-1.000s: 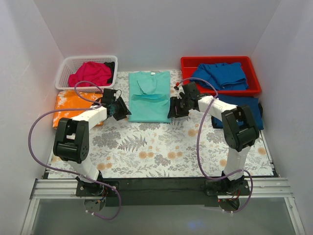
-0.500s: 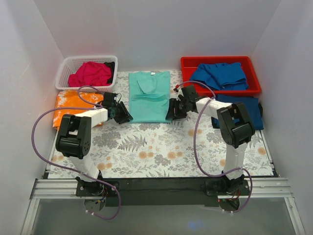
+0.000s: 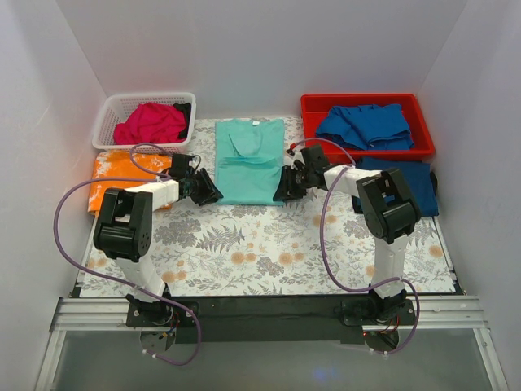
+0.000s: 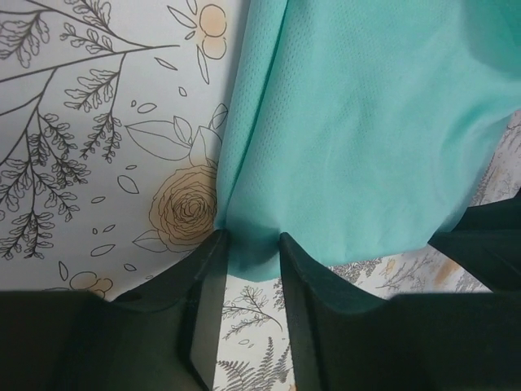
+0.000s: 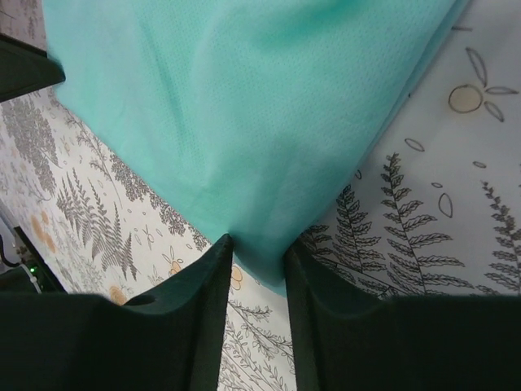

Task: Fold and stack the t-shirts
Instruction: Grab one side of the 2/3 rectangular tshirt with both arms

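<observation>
**Task item.** The mint-teal t-shirt (image 3: 248,163) lies flat on the flower-printed sheet (image 3: 244,244) that covers the worktop. It sits at the middle of the far half, between the two arms. Its collar points away from the arm bases, and both sleeves are folded inward onto its front.

**Left end effector** (image 3: 207,191). It is low over the sheet at the near-left corner of the mint-teal t-shirt. In the left wrist view the two fingers (image 4: 207,301) stand close together, and the corner of the cloth fills the gap between their tips. Creases in the cloth run toward that point. State: clamped on the shirt corner.

**Right end effector** (image 3: 285,186). It is low at the near-right corner of the same shirt. In the right wrist view the fingers (image 5: 207,318) stand close together with the cloth corner bunched between them. State: clamped on the shirt corner.

**Other items.**
- A magenta-pink t-shirt (image 3: 151,122) lies crumpled in the white basket (image 3: 110,106) at far left.
- An orange t-shirt (image 3: 114,173) lies on the worktop just in front of the basket.
- A blue t-shirt (image 3: 364,124) lies in the red tray (image 3: 366,152) at far right.
- A second blue t-shirt (image 3: 419,179) lies just in front of the tray, partly hidden by the right arm.
</observation>
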Controlling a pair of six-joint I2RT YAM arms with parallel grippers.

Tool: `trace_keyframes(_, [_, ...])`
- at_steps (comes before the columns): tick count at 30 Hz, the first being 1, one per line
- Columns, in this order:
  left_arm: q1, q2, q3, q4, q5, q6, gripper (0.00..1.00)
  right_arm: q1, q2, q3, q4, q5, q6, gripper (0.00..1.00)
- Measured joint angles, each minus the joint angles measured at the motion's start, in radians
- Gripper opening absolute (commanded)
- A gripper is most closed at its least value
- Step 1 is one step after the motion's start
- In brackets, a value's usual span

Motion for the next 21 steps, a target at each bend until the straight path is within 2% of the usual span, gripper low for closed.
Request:
trace_keyframes(2, [0.001, 0.005, -0.001, 0.008, 0.010, 0.003, 0.22, 0.003, 0.002, -0.008, 0.005, -0.008, 0.005, 0.32])
trace_keyframes(3, [0.002, 0.006, -0.002, 0.010, 0.014, 0.007, 0.17, 0.004, 0.002, -0.013, 0.007, -0.014, 0.008, 0.25])
trace_keyframes(4, [0.002, 0.006, -0.006, 0.012, 0.017, 0.009, 0.06, 0.006, 0.002, -0.018, 0.008, -0.018, 0.008, 0.20])
trace_keyframes(5, [0.002, 0.006, -0.011, 0.012, 0.018, 0.011, 0.00, 0.007, 0.002, -0.024, 0.009, -0.019, 0.010, 0.17])
trace_keyframes(6, [0.002, 0.006, -0.016, 0.014, 0.019, 0.015, 0.00, 0.008, 0.002, -0.031, 0.011, -0.025, 0.013, 0.08])
trace_keyframes(8, [0.002, 0.004, -0.024, 0.017, 0.024, 0.023, 0.00, 0.010, 0.002, -0.041, 0.016, -0.032, 0.016, 0.01])
trace_keyframes(15, [0.002, -0.060, -0.069, -0.044, 0.006, 0.030, 0.00, 0.010, -0.035, -0.117, 0.053, -0.061, 0.021, 0.01])
trace_keyframes(21, [-0.005, -0.208, -0.172, -0.164, 0.003, 0.012, 0.00, 0.021, -0.140, -0.255, 0.048, -0.071, 0.017, 0.01])
